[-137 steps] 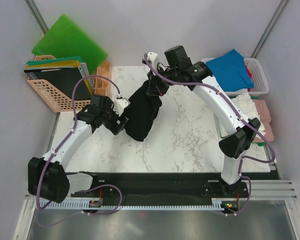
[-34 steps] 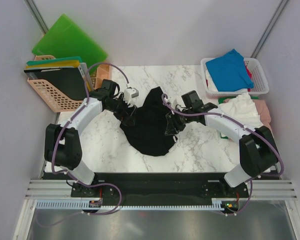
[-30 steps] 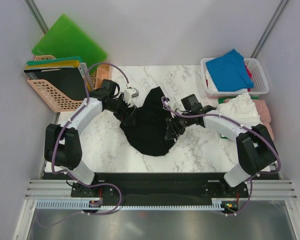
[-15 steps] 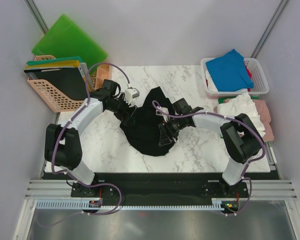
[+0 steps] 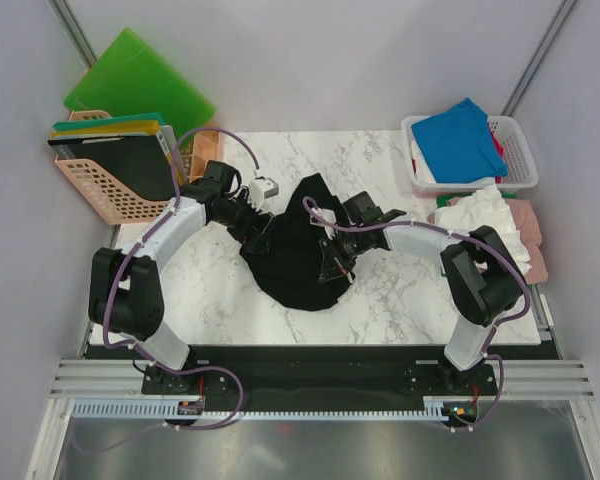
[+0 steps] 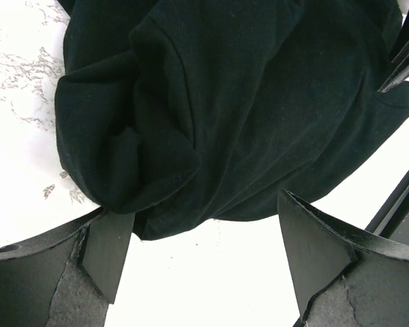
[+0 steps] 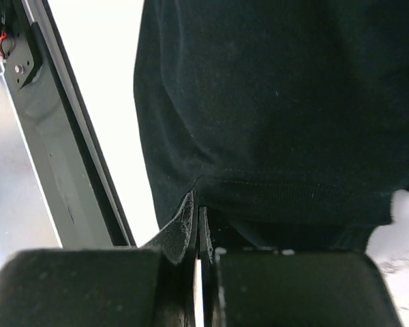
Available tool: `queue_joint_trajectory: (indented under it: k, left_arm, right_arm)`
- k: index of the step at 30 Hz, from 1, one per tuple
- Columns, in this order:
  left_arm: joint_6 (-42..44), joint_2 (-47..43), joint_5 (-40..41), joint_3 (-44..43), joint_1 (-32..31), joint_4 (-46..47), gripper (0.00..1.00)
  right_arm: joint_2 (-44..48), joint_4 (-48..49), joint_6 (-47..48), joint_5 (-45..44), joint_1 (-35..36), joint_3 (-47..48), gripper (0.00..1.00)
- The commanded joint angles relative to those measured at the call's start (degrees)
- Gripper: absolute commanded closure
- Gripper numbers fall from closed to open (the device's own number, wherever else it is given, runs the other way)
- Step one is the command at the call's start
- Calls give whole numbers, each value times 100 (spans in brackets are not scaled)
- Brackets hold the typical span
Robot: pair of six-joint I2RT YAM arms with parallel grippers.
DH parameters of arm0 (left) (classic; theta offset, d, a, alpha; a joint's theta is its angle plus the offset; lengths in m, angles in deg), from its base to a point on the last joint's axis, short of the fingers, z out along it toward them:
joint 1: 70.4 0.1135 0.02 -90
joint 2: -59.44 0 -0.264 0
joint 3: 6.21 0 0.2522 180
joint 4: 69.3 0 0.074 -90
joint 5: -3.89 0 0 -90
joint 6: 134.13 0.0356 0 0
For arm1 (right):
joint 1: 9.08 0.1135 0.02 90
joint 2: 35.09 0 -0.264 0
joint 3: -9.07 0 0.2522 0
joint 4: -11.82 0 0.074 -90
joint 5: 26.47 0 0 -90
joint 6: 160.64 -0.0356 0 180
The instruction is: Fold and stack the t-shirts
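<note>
The large black t-shirt (image 5: pixel 298 240) lies crumpled in the middle of the marble table (image 5: pixel 400 290). My left gripper (image 5: pixel 258 230) hovers over its left edge, open; in the left wrist view the wide-spread fingers (image 6: pixel 109 248) frame a rumpled fold of the black t-shirt (image 6: pixel 245 102) with nothing between them. My right gripper (image 5: pixel 330 272) rests low on the lower right part of the shirt. In the right wrist view its fingers (image 7: pixel 198 208) are pressed together at the stitched hem of the black t-shirt (image 7: pixel 279 102), pinching its edge.
A white basket (image 5: pixel 520 150) at the back right holds a bright blue t-shirt (image 5: pixel 460 135). White cloth (image 5: pixel 480 215) and pink cloth (image 5: pixel 528 225) lie beside it. A peach crate (image 5: pixel 100 190) with boards and a green board (image 5: pixel 135 80) stand at the back left.
My right gripper came down onto the shirt's lower right part, opened wider, then shut on the hem. The left arm shifted a little, open.
</note>
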Motion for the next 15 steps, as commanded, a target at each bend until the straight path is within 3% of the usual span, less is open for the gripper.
queue_joint_trajectory:
  k: [1, 4, 9, 15]
  left_arm:
    - [66, -77, -11, 56, -5, 96, 9]
    - [92, -77, -11, 48, -14, 114, 9]
    - [57, -112, -72, 74, -14, 114, 9]
    - [48, -165, -46, 162, -23, 131, 10]
  right_arm:
    - [672, -232, 228, -203, 22, 849, 100]
    - [1016, -689, 413, -773, 14, 1650, 100]
    - [1412, -1350, 607, -1616, 5, 3962, 100]
    - [2220, -850, 870, -2708, -22, 5553, 100]
